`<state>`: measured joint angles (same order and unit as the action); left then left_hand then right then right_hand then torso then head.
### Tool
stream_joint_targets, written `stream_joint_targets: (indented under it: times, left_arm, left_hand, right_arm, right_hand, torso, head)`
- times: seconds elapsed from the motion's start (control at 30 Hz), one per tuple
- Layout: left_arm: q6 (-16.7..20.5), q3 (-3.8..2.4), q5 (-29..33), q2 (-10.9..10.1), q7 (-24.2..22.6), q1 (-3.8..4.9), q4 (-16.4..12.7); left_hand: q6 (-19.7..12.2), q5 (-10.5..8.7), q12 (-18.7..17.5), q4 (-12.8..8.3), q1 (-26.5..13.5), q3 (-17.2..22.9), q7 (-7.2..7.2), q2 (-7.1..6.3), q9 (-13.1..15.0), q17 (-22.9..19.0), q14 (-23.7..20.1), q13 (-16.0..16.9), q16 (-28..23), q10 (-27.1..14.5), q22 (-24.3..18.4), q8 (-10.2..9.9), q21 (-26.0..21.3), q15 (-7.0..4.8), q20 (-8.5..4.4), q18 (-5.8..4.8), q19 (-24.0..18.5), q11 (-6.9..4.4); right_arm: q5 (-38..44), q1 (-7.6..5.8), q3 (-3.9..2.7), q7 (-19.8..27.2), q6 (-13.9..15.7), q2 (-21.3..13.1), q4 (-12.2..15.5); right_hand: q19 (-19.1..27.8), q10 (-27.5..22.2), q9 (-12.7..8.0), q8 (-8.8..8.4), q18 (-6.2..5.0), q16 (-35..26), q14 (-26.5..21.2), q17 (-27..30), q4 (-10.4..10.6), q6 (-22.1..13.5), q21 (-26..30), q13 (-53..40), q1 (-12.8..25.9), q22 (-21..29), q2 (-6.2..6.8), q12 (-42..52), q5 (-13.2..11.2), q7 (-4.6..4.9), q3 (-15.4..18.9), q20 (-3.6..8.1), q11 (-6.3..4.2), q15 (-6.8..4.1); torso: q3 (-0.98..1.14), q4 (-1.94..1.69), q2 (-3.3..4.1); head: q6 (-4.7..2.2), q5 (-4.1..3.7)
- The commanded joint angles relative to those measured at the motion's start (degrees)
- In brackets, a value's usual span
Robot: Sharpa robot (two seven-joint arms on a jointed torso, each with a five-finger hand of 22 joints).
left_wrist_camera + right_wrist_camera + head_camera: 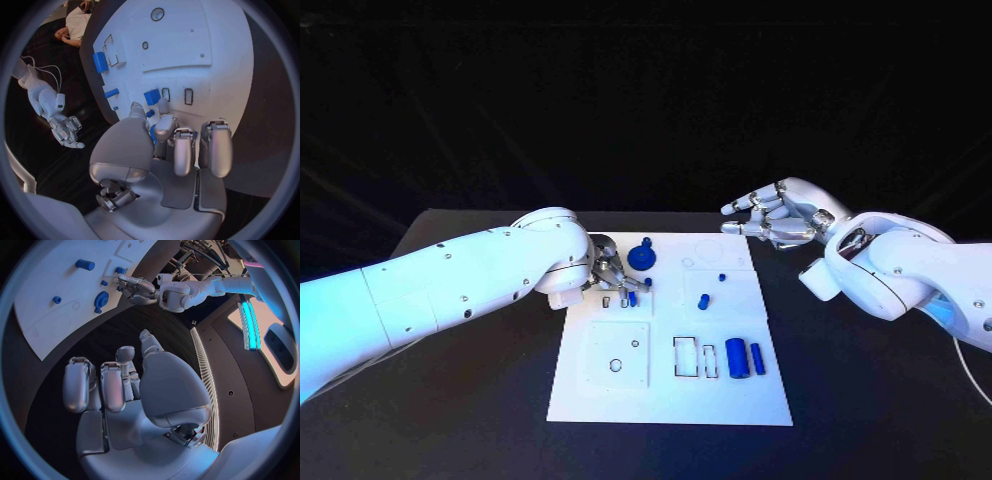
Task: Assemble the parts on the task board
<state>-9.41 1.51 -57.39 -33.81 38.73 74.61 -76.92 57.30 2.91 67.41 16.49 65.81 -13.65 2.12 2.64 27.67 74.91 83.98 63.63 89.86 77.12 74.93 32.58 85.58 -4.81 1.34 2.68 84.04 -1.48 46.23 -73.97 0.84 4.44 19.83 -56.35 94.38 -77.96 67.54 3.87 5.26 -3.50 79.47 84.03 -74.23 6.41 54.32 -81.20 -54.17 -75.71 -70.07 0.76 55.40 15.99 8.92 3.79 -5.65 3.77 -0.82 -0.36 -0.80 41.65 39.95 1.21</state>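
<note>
Several small blue parts (pixel 736 354) lie on the white task board (pixel 672 395); they look light, stiff and slick, best pinched at the sides. Left wrist view: the left hand (pixel 164 145) reaches for a blue part (pixel 152 134) on the board. Right wrist view: the right hand (pixel 115 385) hangs loosely spread, empty, beside the board.

Two glossy white moulded arm casings are fitted: the left arm (pixel 437 285) and the right arm (pixel 913 275), each built of rounded segments. Small dark round fasteners are set into the left arm's shell. A thin pale cable is seen beside the right arm. Each arm is terminated by a silver metallic hand, the left hand (pixel 162 160) and the right hand (pixel 131 395), composed of smooth rounded palm covers and blocky segmented fingers (pixel 215 150).
</note>
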Motion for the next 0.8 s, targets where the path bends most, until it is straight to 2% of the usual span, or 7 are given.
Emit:
stream_joint_targets:
  times: [0.03, 0.43, 0.8]
  left_arm:
    - [-1.36, 0.02, -0.4, 0.26, 0.28, 0.05, 0.02]
    - [-2.66, 0.08, -0.42, 0.54, 0.46, 0.05, 0.19]
    - [-3.7, 0.1, -0.33, 0.75, 0.49, 0.04, 0.4]
  left_hand:
    - [-0.37, -0.21, 0.16, -0.04, 0.49, -0.36, -0.09, 0.3, 0.27, 15.09, 6.02, 0.13, 0.14, 0.1, 8.4, 0.44, 0.32, -0.52, -0.42, -1.08, 2.96, -0.47]
    - [-0.77, -0.19, 0.13, -0.22, 1.68, -0.46, -0.13, 0.98, 1.35, 15.09, 6.02, 0.15, 0.14, 0.08, 8.52, 1.16, 0.37, -0.53, -0.42, -1.1, 2.98, -0.5]
    - [-1.2, -0.17, -0.25, -0.41, 2.86, -0.4, -0.12, 1.38, 2.22, 15.09, 6.02, -0.21, 0.14, -0.16, 8.29, 1.65, 0.2, -0.5, -0.38, -1.04, 2.84, -0.48]
  right_arm:
    - [0.61, 0.03, 0.01, -0.26, -1.08, 0.08, -0.03]
    - [0.6, 0.04, 0.02, -0.43, -1.33, 0.21, -0.22]
    - [0.71, 0.05, 0.06, -0.56, -1.54, 0.27, -0.38]
  right_hand:
    - [0.34, 0.38, 0.08, 0.23, -0.88, -0.2, 2.67, 0.08, -0.02, 0.24, 0.25, 0.03, -0.08, 0.07, -0.37, 0.31, 0.24, -0.29, 0.3, 0.07, -0.18, 0.11]
    - [0.34, 0.36, 0.08, 0.26, -0.88, -0.23, 2.68, 0.09, -0.06, 0.27, 0.28, 0.1, -0.27, 0.09, -0.55, 0.29, 0.59, -0.31, 0.36, 0.1, -0.2, 0.08]
    - [0.34, 0.38, 0.07, 0.28, -0.88, -0.27, 2.68, 0.12, -0.1, 0.27, 0.29, 0.11, -0.42, 0.1, -0.71, 0.33, 0.89, -0.32, 0.38, 0.12, -0.21, 0.07]
  torso:
    - [0.06, -0.05, 0.0]
    - [0.11, -0.01, 0.01]
    - [0.07, -0.06, 0.07]
  head:
    - [0.15, -0.02]
    - [0.3, 0.13]
    - [0.3, 0.06]
